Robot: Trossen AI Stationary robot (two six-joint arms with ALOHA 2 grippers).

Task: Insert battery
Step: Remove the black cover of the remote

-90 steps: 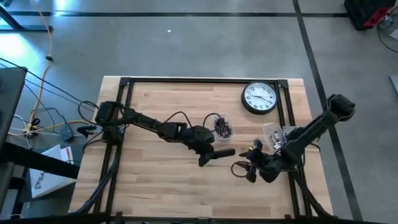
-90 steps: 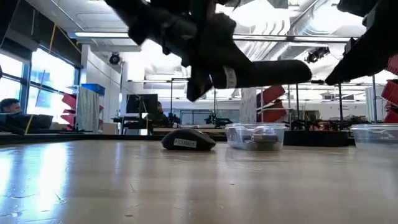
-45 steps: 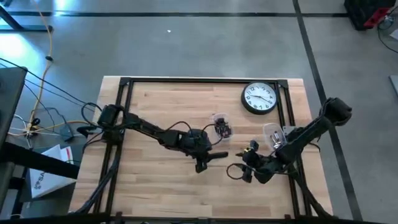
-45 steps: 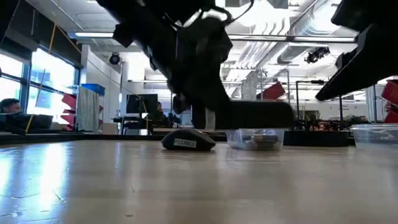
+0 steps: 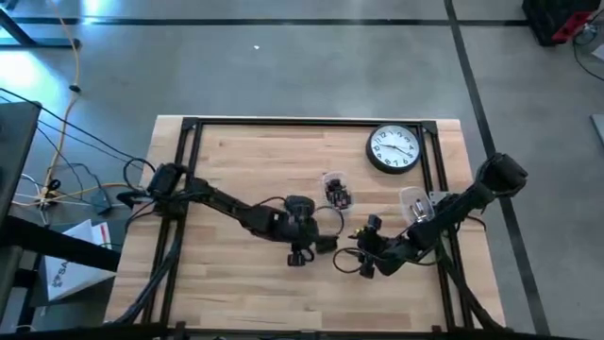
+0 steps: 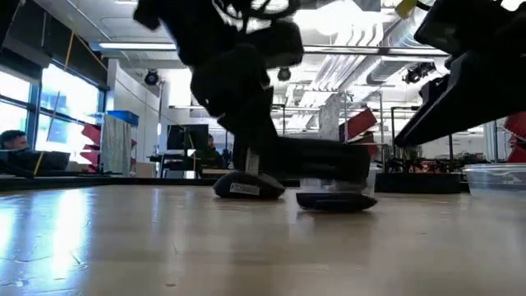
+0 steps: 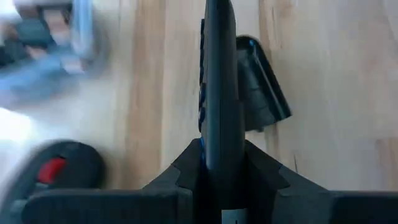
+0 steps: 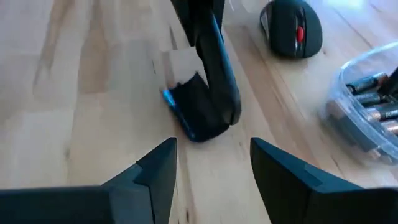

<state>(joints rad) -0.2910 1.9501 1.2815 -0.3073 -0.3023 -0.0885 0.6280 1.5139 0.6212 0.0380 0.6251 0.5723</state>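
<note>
Two dark arms are working near the middle of the wooden tabletop (image 5: 236,161). The left pincer (image 7: 221,158) is clamping a slim black remote control (image 7: 219,81) edge-on between its fingers (image 7: 264,171), and the remote is reaching forward over a dark battery cover (image 7: 258,87) that is lying flat on the wood just beside it. In the high view this pincer (image 5: 302,247) is sitting slightly toward six o'clock from the tabletop's centre, with the cover (image 5: 326,245) at its three o'clock side. In the low view the remote (image 6: 308,160) is hanging level just above the cover (image 6: 337,201).

The right pincer (image 8: 211,165) is standing open, its two fingers (image 8: 155,168) spread wide and holding nothing, and it is facing the remote (image 8: 217,74) and cover (image 8: 196,109) from close by. From above it (image 5: 363,253) is lying at about three o'clock from the left pincer.

A clear tub of batteries (image 5: 337,192) is resting at roughly one o'clock from the left pincer, and its batteries (image 8: 373,102) are showing in the right wrist view. A black computer mouse (image 8: 291,28) with a red wheel is sitting near the tub. A round wall clock (image 5: 394,149) is lying flat toward the tabletop's two o'clock corner.
</note>
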